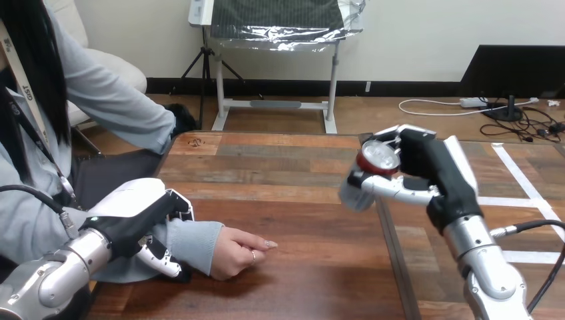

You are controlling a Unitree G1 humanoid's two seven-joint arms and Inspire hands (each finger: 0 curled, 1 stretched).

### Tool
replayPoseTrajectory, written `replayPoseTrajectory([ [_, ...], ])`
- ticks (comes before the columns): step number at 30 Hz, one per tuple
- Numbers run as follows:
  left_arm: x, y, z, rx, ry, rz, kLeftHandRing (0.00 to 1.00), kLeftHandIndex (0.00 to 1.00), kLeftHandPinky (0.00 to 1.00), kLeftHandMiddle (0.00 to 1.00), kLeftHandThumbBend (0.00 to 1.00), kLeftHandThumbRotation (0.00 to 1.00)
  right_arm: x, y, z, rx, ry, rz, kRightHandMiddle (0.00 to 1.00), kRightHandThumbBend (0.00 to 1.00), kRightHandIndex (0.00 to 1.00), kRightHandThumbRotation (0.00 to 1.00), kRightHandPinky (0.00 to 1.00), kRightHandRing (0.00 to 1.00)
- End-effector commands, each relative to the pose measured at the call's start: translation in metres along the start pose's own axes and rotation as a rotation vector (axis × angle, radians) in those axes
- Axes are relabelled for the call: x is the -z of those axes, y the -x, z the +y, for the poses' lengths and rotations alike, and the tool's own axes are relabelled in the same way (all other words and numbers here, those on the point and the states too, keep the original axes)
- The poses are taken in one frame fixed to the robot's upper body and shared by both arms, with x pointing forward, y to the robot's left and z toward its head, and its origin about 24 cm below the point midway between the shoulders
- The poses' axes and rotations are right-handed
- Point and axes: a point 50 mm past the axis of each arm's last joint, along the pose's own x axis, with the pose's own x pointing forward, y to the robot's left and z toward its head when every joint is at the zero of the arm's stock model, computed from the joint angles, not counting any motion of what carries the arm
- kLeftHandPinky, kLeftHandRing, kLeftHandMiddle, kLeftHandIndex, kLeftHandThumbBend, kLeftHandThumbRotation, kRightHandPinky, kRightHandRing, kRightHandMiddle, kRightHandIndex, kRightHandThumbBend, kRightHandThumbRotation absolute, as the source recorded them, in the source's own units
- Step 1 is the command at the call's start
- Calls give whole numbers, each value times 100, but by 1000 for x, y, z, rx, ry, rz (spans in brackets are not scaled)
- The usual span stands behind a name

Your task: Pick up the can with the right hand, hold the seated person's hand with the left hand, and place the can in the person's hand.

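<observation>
The right hand point(426, 167) is wrapped around the can point(376, 160) and holds it up over the desk point(300, 280). The left hand point(143, 217) is curled around the person's forearm point(193, 243). The person's hand point(236, 252) rests on the desk, away from the can.

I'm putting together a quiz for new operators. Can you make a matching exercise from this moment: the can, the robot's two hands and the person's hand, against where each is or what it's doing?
Things:
1. can
2. right hand
3. left hand
4. person's hand

States:
A. resting on the table, holding nothing
B. curled round the person's sleeved forearm
C. held tilted above the table
D. gripping the can

Pairs: 1-C, 2-D, 3-B, 4-A
</observation>
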Motion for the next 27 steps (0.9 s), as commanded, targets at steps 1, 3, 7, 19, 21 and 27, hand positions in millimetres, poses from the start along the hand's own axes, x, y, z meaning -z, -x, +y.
replayPoseTrajectory([
  [1, -24, -17, 18, -95, 13, -136, 32, 39, 27, 38, 92, 0, -31, -27, 0, -2, 17, -139, 48, 73, 50, 0, 36, 42],
  [3, -25, -17, 19, -99, 10, -142, 32, 39, 27, 38, 92, 0, -31, -27, 1, -9, 21, -137, 49, 73, 51, 0, 37, 42],
  [7, -28, -18, 22, -114, 6, -163, 31, 39, 27, 37, 92, 0, -28, -27, 5, -31, 0, -129, 49, 73, 51, 0, 38, 43],
  [19, -37, -20, 32, -151, 1, -229, 30, 39, 25, 37, 89, 0, -26, -26, 15, -58, -5, -123, 50, 74, 50, 0, 38, 43],
  [21, -39, -20, 34, -159, 2, -240, 30, 39, 25, 36, 89, 0, -26, -26, 16, -60, -5, -120, 49, 74, 50, 0, 38, 43],
  [27, -44, -21, 39, -175, 2, -277, 29, 39, 24, 36, 88, 0, -25, -25, 21, -72, 0, -124, 48, 76, 50, 0, 36, 42],
])
